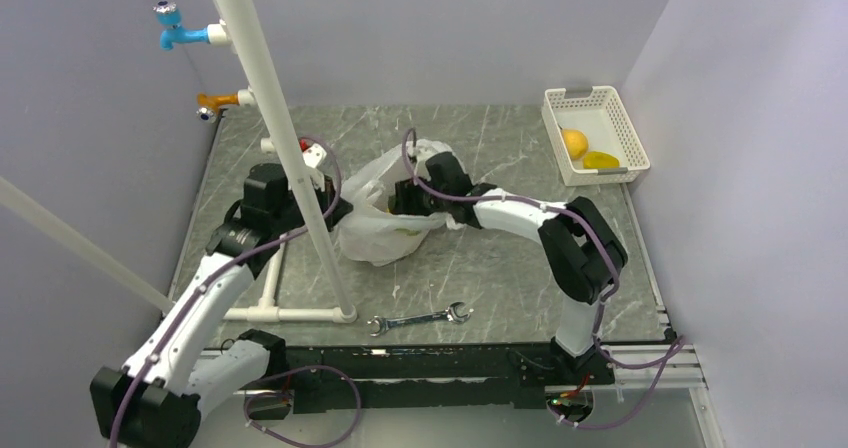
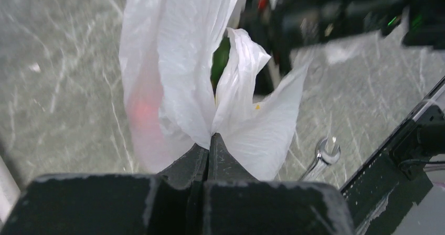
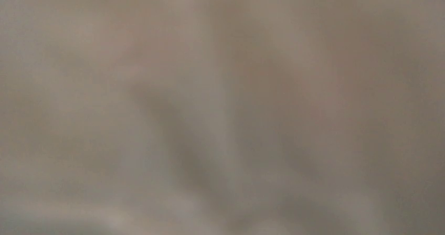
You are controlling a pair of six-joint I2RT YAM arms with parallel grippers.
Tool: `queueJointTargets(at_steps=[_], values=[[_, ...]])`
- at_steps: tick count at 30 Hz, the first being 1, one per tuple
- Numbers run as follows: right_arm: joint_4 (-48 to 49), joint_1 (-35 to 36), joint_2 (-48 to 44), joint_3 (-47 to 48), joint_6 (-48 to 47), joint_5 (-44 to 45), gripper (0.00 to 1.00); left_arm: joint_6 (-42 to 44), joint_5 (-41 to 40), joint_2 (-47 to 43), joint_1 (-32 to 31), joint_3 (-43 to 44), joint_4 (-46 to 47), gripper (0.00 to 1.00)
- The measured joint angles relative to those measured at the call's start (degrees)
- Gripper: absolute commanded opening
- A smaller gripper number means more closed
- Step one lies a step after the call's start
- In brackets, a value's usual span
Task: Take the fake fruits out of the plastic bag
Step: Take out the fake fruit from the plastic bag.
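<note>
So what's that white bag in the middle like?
The plastic bag is thin, white and a bit see-through, lying crumpled on the grey table. The left gripper has its fingers shut on one bunched edge. The right gripper pokes into its open top, tips hidden. Faint red, green and yellow patches show through the plastic.

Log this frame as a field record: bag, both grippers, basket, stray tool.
bag: thin translucent white plastic bag, mid-table, crumpled
left: left gripper shut on a fold of it
right: right gripper at the bag's mouth, fingers hidden; wrist view all blur
contents: reddish shape showing through the film
basket: white lattice basket, far right corner, holding round yellow fruit and flatter yellow fruit
tool: silver wrench, near edge
</note>
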Motion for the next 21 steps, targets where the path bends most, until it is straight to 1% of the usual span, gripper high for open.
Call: queueJointTargets(at_steps=[3,5,9,13,16,21], values=[[-0.7,3.1,0.2,-3.2,-1.1,0.6,0.0,-0.6,0.5,-3.7,0.2,-1.0,3.5,0.0],[-0.1,4.6,-0.3,-4.3,-2.1,0.7,0.0,-1.0,0.7,-3.7,0.9,-1.0,5.1,0.0],[-0.1,6.0,-4.8,-6.6,-3.9,-1.5,0.01,-1.4,0.5,0.5,1.9,-0.2,4.7,0.0],[3.7,5.2,-9.2,-6.5,-3.0,-4.5,0.0,-1.5,1.7,4.8,2.2,0.2,3.2,0.0],[8.0,3.6,-10.9,-6.5,0.6,-6.6,0.0,-1.5,2.6,5.8,2.2,0.2,2.2,0.0],[20.8,-4.3,-10.8,-7.5,14.3,-15.6,0.0,-1.4,2.3,5.1,2.2,0.2,1.8,0.0]])
